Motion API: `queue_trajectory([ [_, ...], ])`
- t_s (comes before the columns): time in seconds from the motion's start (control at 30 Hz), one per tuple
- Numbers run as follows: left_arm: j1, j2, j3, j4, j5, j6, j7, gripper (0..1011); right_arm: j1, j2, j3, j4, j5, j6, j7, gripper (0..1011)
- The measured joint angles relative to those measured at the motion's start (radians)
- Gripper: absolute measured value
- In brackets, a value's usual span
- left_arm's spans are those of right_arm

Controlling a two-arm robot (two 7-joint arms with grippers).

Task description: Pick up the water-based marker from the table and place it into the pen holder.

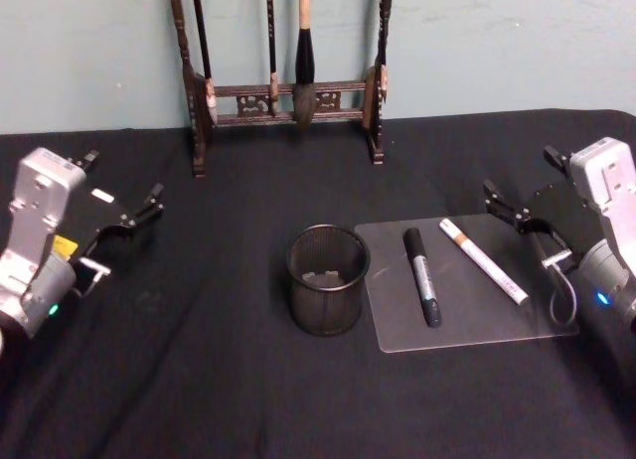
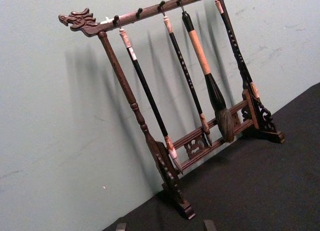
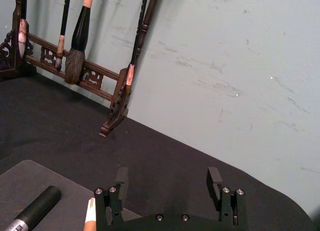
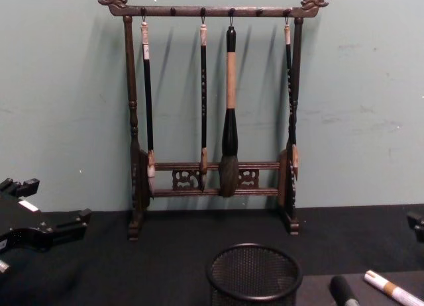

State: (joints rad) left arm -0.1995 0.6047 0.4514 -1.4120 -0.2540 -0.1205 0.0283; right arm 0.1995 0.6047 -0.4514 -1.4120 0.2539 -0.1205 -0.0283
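The black wire-mesh pen holder (image 1: pixel 327 280) (image 4: pixel 254 275) stands upright in the middle of the black table (image 1: pixel 199 389). To its right, two markers lie on a clear mat (image 1: pixel 467 325): a black one with a silver label (image 1: pixel 421 276) (image 4: pixel 342 291) and a white one with an orange band (image 1: pixel 484 260) (image 4: pixel 392 288). I cannot tell which is the water-based marker. My right gripper (image 1: pixel 522 176) (image 3: pixel 167 183) hovers open just right of the mat, empty. The left gripper (image 1: pixel 121 181) (image 2: pixel 165 226) hangs open and empty at the far left.
A tall carved wooden brush rack (image 1: pixel 288 91) (image 4: pixel 215 120) with several hanging brushes stands at the table's back against the pale green wall. Bare cloth lies in front of the holder and between it and the left arm.
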Motion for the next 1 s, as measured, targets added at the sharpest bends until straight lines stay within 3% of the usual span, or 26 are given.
queue_trajectory([
  [1.0,0.000,0.000,0.000,0.000,0.000,0.000,0.000,1001,0.000,0.000,0.000,0.000,0.000,0.000,0.000,1000],
])
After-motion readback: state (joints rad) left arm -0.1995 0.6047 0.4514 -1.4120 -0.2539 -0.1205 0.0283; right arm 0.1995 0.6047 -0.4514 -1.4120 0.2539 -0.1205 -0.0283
